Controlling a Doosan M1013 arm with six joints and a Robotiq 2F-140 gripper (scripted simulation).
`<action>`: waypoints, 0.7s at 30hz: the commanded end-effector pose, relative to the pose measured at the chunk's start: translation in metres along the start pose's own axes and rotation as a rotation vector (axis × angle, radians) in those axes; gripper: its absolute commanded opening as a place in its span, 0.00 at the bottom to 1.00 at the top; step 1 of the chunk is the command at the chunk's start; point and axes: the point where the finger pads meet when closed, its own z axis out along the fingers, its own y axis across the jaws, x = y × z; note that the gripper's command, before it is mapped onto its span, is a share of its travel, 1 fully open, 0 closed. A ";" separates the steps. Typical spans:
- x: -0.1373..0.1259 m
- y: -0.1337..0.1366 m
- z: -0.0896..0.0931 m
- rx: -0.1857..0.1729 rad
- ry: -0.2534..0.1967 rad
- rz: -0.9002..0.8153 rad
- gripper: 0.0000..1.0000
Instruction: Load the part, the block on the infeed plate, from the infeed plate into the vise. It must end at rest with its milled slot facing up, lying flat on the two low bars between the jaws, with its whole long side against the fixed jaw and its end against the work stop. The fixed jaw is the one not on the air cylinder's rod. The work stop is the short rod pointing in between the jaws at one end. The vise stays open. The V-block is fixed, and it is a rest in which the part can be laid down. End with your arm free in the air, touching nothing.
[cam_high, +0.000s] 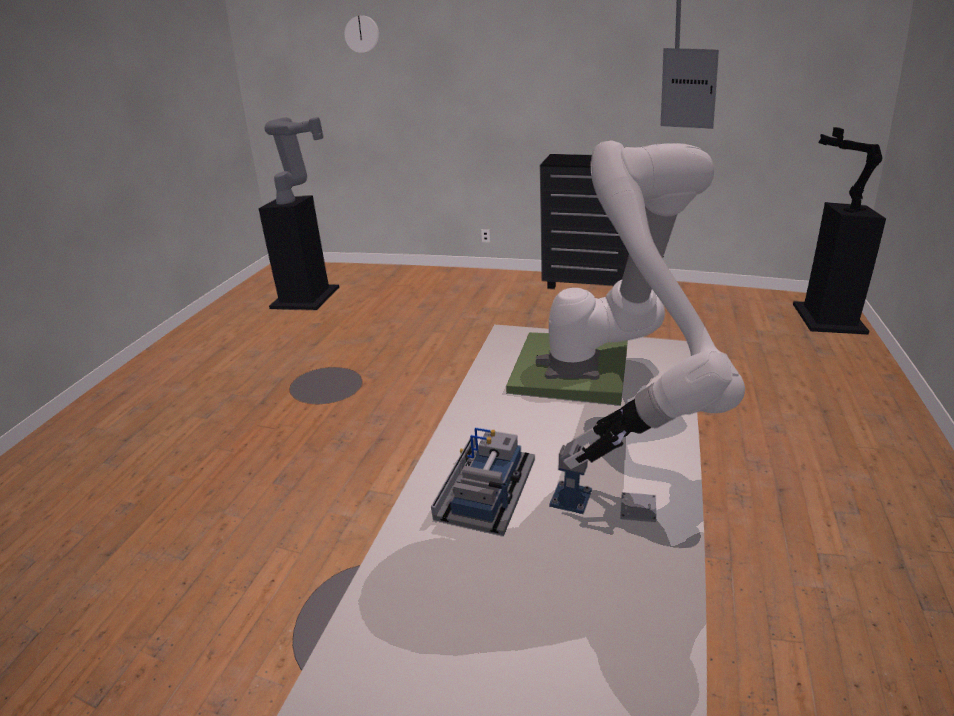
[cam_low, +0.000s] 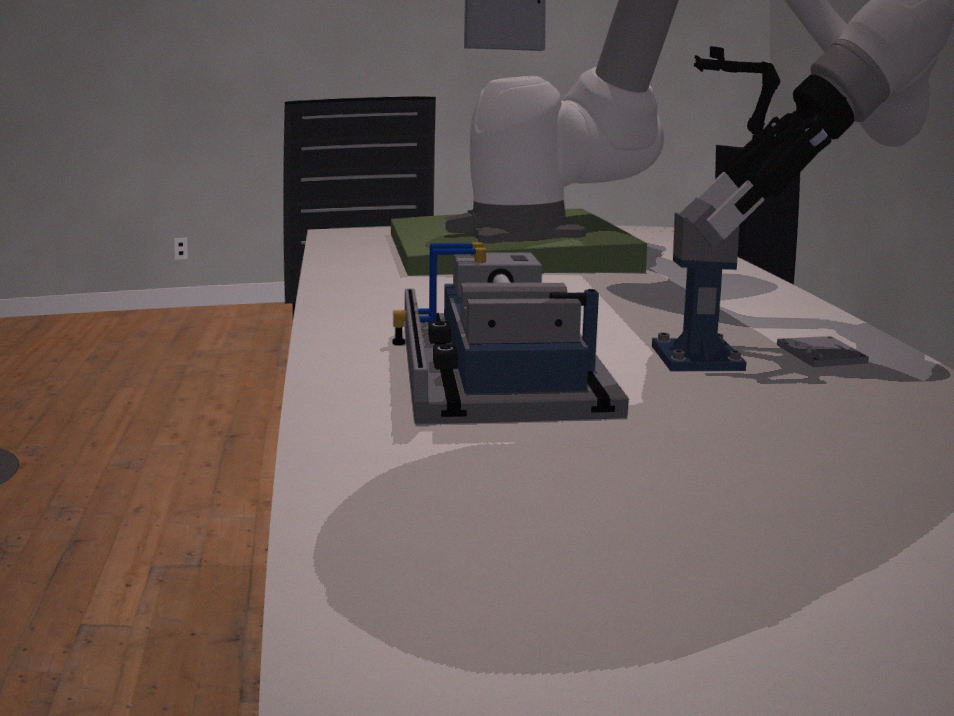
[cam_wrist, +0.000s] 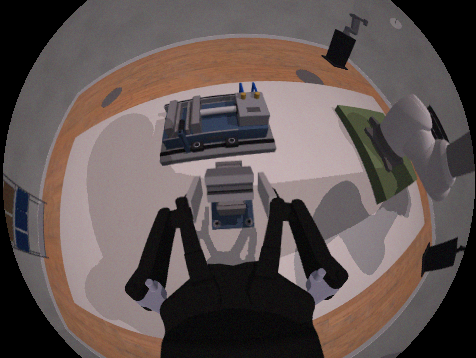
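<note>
The part (cam_low: 702, 218), a grey block, lies tilted in the top of the blue V-block (cam_low: 699, 308), right of the vise (cam_low: 512, 344). In the wrist view the part (cam_wrist: 229, 182) sits between my two fingers with a small gap on each side. My gripper (cam_low: 720, 206) comes down at a slant from the right. It is half open and straddles the part without pinching it. The vise (cam_high: 483, 481) stands open with nothing between its jaws. The infeed plate (cam_low: 821, 351) lies bare to the right of the V-block.
My arm's base stands on a green pad (cam_high: 568, 373) at the far end of the table. The vise has blue air lines and a cylinder (cam_low: 497, 267) on its far side. Two other robot arms on black pedestals and a black drawer cabinet stand by the walls.
</note>
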 end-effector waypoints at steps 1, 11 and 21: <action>0.000 0.000 0.000 0.000 0.000 0.000 0.51; 0.000 0.000 0.000 0.000 0.000 0.000 0.00; 0.000 0.000 0.000 0.000 0.000 0.000 0.00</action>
